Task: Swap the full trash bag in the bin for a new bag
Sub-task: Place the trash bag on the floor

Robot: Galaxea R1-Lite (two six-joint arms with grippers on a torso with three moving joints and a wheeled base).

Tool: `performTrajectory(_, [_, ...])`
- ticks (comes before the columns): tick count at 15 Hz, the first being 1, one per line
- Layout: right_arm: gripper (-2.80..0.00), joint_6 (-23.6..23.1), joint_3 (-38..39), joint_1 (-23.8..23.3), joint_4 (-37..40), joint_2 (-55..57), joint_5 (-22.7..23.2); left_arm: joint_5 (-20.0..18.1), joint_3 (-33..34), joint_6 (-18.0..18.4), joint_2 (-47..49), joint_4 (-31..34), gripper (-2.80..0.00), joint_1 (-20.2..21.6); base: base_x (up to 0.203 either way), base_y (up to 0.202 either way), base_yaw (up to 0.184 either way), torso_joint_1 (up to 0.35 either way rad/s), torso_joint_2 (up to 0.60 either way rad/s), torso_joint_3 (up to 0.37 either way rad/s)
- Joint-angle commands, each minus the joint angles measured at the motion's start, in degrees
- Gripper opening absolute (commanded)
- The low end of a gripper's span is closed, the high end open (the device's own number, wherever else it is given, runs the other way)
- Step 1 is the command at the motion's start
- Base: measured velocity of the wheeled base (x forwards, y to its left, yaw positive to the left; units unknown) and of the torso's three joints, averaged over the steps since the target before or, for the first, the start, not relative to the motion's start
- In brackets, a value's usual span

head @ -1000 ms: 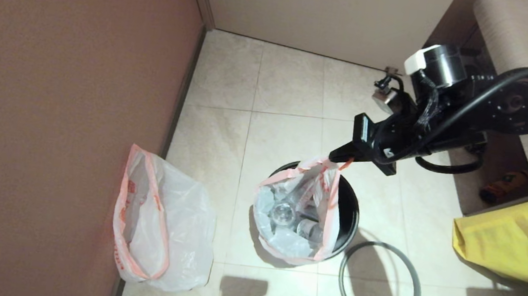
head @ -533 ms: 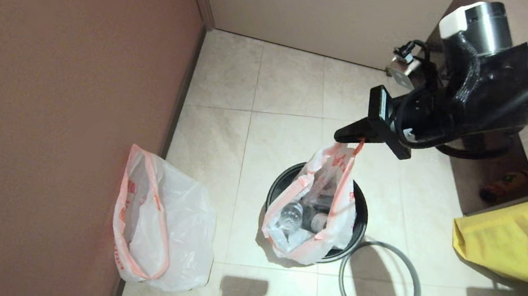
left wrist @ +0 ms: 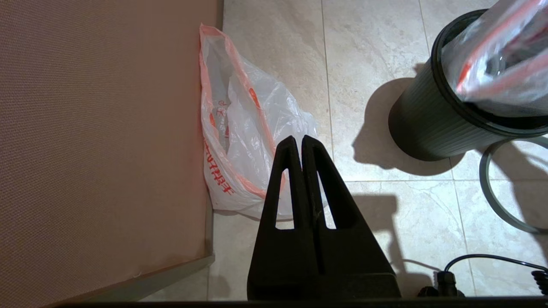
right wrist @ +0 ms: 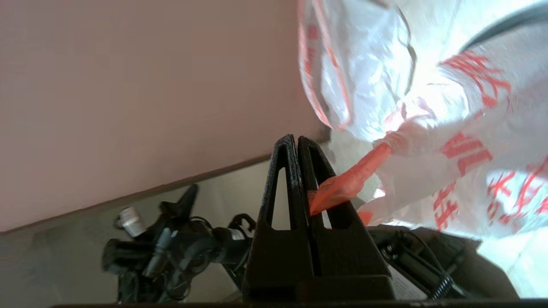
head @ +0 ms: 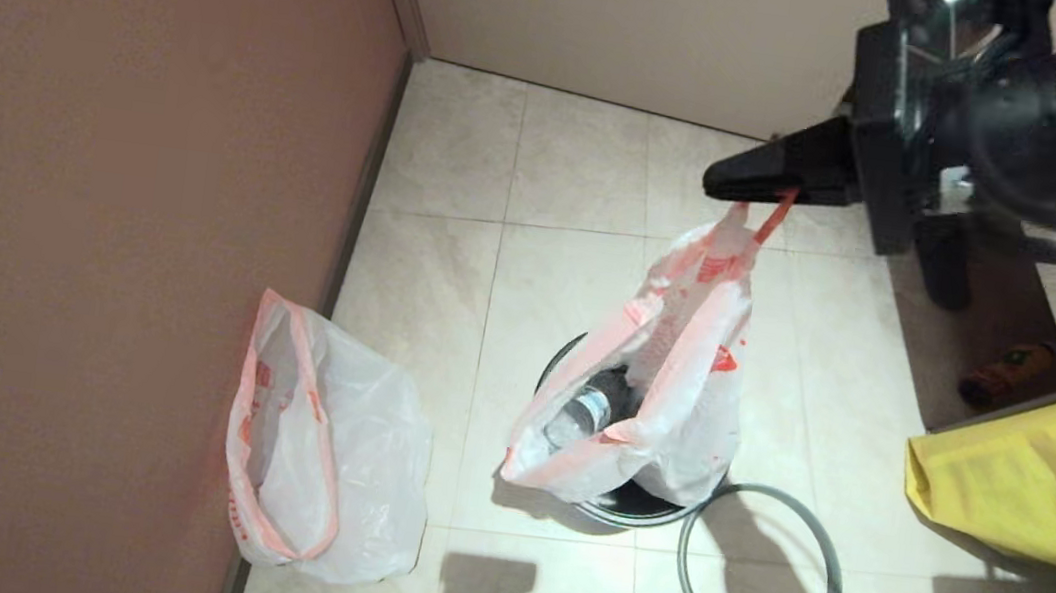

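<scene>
Nearest, at the lower left of the head view, the new bag (head: 320,473) stands open against the brown wall (head: 118,186), and the left gripper (left wrist: 302,143), seen only in its wrist view, hangs above it with its jaws pressed together on nothing. In the lower middle the grey hoop (head: 761,572) lies flat on the tile floor (head: 585,162) just beside the bin (head: 629,502), and the full trash bag (head: 668,384) is stretched upward, its lower part in the bin's mouth. Farthest, in the upper right, the right gripper (head: 719,177) is clamped tight on the bag's pink-red rim band.
</scene>
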Motion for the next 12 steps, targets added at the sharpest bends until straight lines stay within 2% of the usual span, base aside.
performTrajectory(1, [-2.80,0.18,0.00,0.34,0.08,-4.91,0.08,0.01,0.01,-0.05,-0.02,-0.02,-2.80,0.00,0.000,0.000,0.000,0.000,0.00,0.000])
performTrajectory(4, [-2.80,-0.14,0.00,-0.86,-0.81,-12.39,-2.61,0.01,0.01,-0.01,-0.02,-0.02,-2.80,0.00,0.000,0.000,0.000,0.000,0.00,0.000])
performTrajectory(6, [-2.80,-0.86,-0.13,-5.18,-3.69,-16.98,-5.47,0.01,0.01,-0.05,-0.02,-0.02,-2.80,0.00,0.000,0.000,0.000,0.000,0.00,0.000])
performTrajectory(9, [-2.80,-2.82,-0.24,-16.03,-8.57,-20.07,-8.84,0.01,0.01,-0.05,-0.02,-0.02,-2.80,0.00,0.000,0.000,0.000,0.000,0.00,0.000])
performTrajectory(12, [-2.80,-4.11,-0.12,-30.65,-10.84,-19.71,-10.51,0.01,0.01,-0.05,-0.02,-0.02,-2.80,0.00,0.000,0.000,0.000,0.000,0.00,0.000])
